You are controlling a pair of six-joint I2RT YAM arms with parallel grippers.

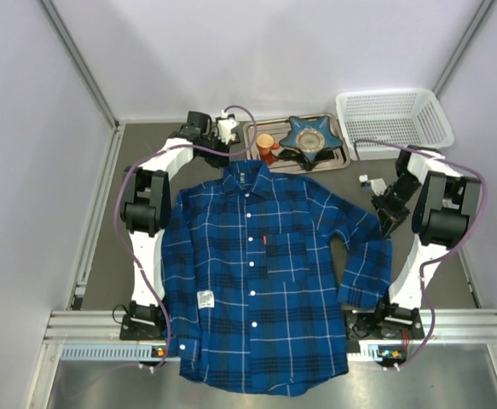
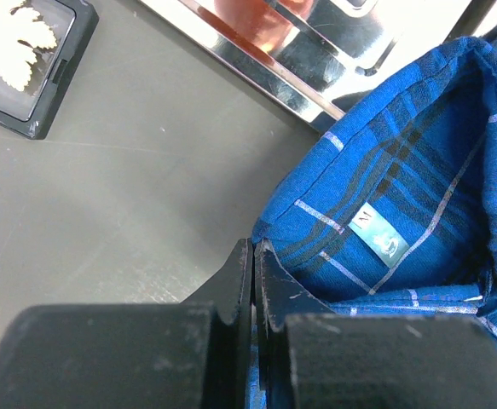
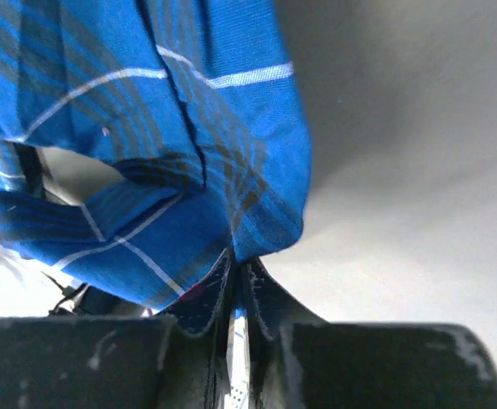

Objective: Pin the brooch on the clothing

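Right gripper (image 3: 239,262) of mine was all but closed, its fingertips pinching a fold of the plaid shirt (image 1: 257,281) at the sleeve (image 1: 367,256), and the cloth hung lifted off the counter (image 2: 146,170) in front of that wrist. My left gripper (image 2: 254,247) was fully shut at the edge of the collar (image 2: 418,111). Its tips touched the cloth, but I could not tell whether any cloth was caught between them.

The rest of the shirt lay spread front-up between my two arms, buttoned, with the collar at the far end. The brooch (image 2: 9,38), pale and leaf-like, sat in a black case (image 2: 65,51) on the counter, apart from the collar and to the left in my left wrist view.

I judged the shirt soft and limp, so it would sag and bunch wherever I lifted it. A doubled edge such as the collar or placket seemed the surest place to hold. The brooch looked light, stiff and small enough to slip, so I would take it by the rim of the ornament and leave the back free.
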